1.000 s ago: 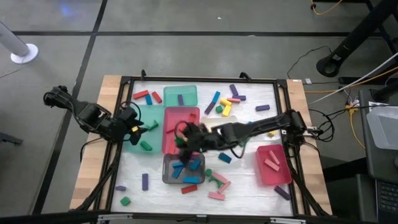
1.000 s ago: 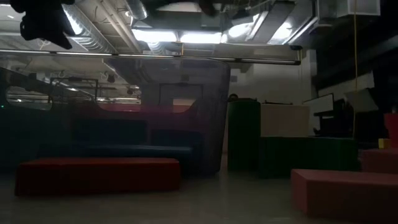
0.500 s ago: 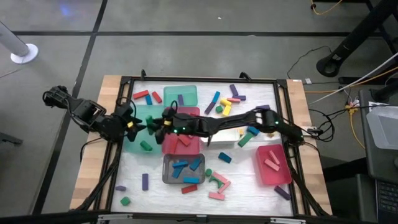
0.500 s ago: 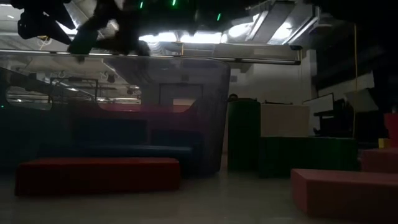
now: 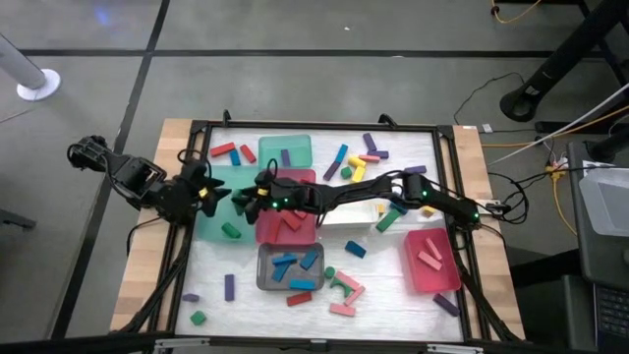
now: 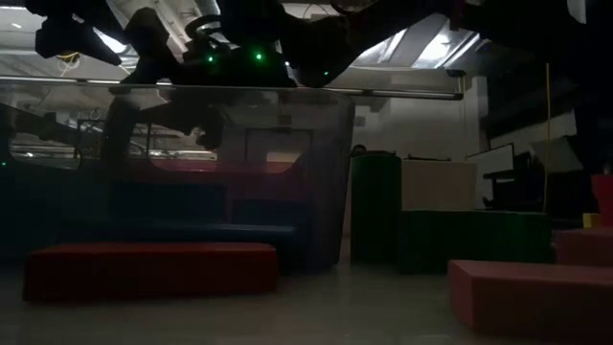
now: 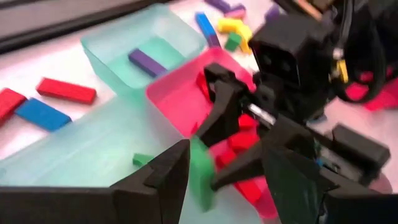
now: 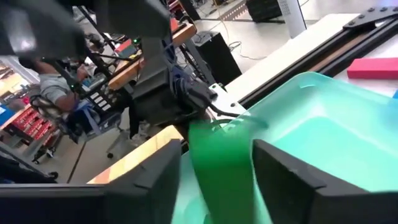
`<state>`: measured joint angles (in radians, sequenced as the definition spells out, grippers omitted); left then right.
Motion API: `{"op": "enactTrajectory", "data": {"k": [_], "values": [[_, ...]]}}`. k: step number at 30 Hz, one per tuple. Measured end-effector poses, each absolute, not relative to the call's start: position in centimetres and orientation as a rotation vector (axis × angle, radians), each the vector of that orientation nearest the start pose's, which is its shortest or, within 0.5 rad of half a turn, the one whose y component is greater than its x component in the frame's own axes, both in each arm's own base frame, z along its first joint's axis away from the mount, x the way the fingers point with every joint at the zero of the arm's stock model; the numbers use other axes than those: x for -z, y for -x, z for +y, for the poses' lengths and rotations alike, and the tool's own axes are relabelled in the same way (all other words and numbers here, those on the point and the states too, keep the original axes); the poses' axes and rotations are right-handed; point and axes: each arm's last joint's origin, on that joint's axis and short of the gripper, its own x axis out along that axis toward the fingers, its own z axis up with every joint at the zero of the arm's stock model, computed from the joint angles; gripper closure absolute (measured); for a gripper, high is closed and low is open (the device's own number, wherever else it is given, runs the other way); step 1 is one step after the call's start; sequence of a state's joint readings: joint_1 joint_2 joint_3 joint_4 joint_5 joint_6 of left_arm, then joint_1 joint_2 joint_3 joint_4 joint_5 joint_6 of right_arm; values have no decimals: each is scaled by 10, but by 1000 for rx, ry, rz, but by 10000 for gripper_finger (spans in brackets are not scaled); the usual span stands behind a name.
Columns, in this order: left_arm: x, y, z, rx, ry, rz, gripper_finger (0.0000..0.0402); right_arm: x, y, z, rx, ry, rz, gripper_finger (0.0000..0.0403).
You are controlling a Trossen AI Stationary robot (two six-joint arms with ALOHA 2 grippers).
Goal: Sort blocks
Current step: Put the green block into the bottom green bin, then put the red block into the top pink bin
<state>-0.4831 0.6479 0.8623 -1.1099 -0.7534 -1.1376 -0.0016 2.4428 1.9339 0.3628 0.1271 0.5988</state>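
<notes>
A wooden table (image 5: 145, 258) carries shallow trays: two green (image 5: 285, 150), one red (image 5: 286, 218), one grey (image 5: 290, 268), one pink (image 5: 431, 262). Cables (image 5: 511, 93) trail over the grey floor (image 5: 295, 79). A white pole base (image 5: 37, 85) stands far left.

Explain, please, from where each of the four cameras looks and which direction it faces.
High: above, straight down on the table; both arms show.
Low: table height, level into the dim room; arms overhead.
Left wrist: behind the left gripper, facing the right gripper over the red tray.
Right wrist: behind the right gripper, facing the left gripper over the green tray.
Shared: both wrist views show the green block.
</notes>
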Motion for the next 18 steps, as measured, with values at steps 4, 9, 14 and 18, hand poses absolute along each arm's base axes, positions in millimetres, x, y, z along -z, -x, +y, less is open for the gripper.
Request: {"op": "enactTrajectory", "data": {"k": [4,9,14,18], "values": [[-306,-91,-22,-685,588,399,216,-193,-561,-10,178,-631,94,157],[-307,-93,-17,-753,630,338,216,-204,-559,-21,152,-639,80,127],[-313,-105,-13,-783,639,270,216,-236,-550,-43,62,-633,48,125],[-318,-114,-6,-836,674,195,216,-268,-538,-69,-43,-625,25,133]]}}
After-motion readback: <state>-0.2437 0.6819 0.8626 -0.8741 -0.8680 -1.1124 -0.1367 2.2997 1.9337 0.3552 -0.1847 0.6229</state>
